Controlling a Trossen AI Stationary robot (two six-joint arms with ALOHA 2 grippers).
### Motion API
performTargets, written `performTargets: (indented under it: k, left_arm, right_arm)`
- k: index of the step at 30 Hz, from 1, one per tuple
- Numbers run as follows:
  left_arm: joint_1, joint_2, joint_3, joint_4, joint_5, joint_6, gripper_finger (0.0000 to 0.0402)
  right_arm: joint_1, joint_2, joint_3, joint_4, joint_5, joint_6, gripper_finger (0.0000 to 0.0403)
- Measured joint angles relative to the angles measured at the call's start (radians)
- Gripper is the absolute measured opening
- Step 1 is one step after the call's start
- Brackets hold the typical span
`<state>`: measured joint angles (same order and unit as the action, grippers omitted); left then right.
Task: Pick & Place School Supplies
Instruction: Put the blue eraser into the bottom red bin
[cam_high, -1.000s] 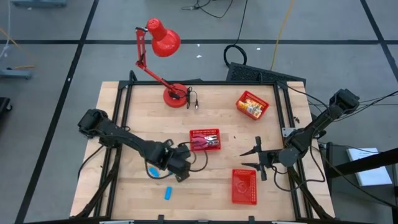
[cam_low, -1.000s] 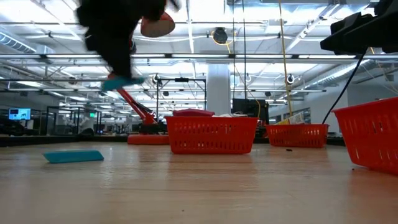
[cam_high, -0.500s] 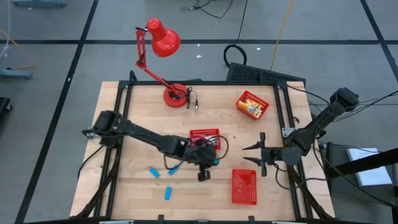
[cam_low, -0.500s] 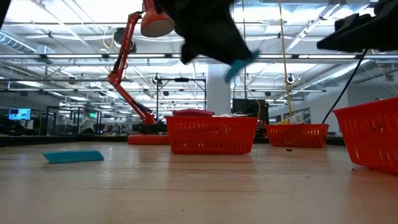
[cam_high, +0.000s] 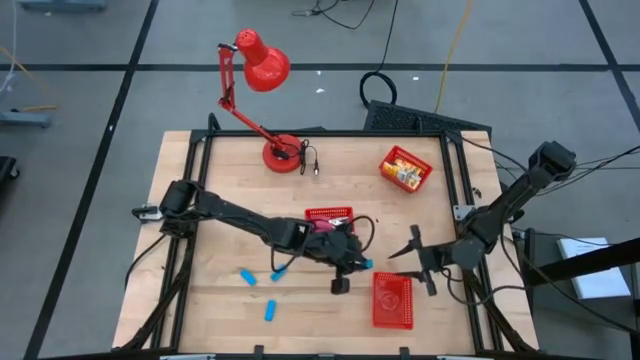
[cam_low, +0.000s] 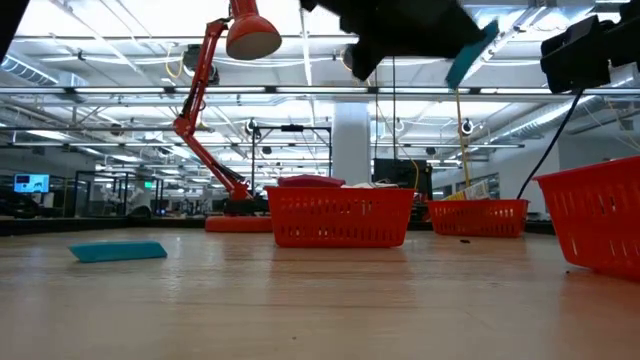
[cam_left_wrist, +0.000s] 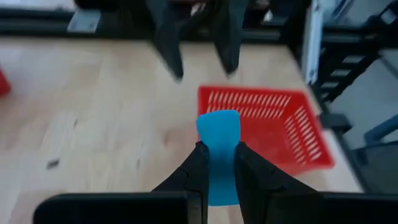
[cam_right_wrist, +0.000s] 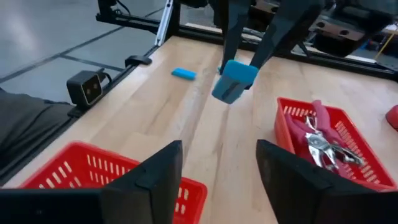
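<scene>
My left gripper is shut on a small blue block and hangs in the air just left of the empty red basket. My right gripper stands open at the table's right, facing the left one, with nothing between its fingers. More blue blocks lie flat on the table at the near left. A basket in the middle holds red-handled metal tools. Another at the far right holds yellow-and-white packets. My left gripper pinches the blue block between its two fingers, one on each long side, near the block's back end. The front end sticks out past the fingertips. The fingers slant down toward the table's right. The block is lifted clear of the table.
A red desk lamp stands on its base at the far middle. Black frame rails run along the table's edges. Bare wood lies between the blocks and the empty basket.
My left gripper has swung from the table's near left toward its right, carrying the blue block in the air, and has ended beside the empty basket. Its wrist has rolled and tipped up on the way.
</scene>
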<state>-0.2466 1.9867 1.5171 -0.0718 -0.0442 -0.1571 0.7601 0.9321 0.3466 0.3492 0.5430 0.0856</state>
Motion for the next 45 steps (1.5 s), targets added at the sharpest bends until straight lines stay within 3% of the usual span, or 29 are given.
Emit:
performTargets:
  k: [9, 20, 28, 45]
  left_arm:
    - [0.001, 0.044, 0.001, 0.118, 0.043, 0.015, 0.0048]
    - [0.016, 0.06, 0.001, 0.145, 0.044, 0.032, 0.0048]
    - [0.019, 0.059, 0.001, 0.126, 0.039, 0.05, 0.0048]
    - [0.03, 0.058, 0.001, 0.134, 0.034, 0.06, 0.0046]
  right_arm:
    - [-0.002, 0.088, 0.0, 0.146, 0.006, -0.024, 0.0213]
    - [-0.093, 0.187, 0.0, 0.281, -0.041, -0.025, 0.0213]
    - [-0.126, 0.203, 0.0, 0.328, -0.099, -0.028, 0.0196]
    - [-0.147, 0.206, 0.0, 0.367, -0.101, -0.03, 0.0194]
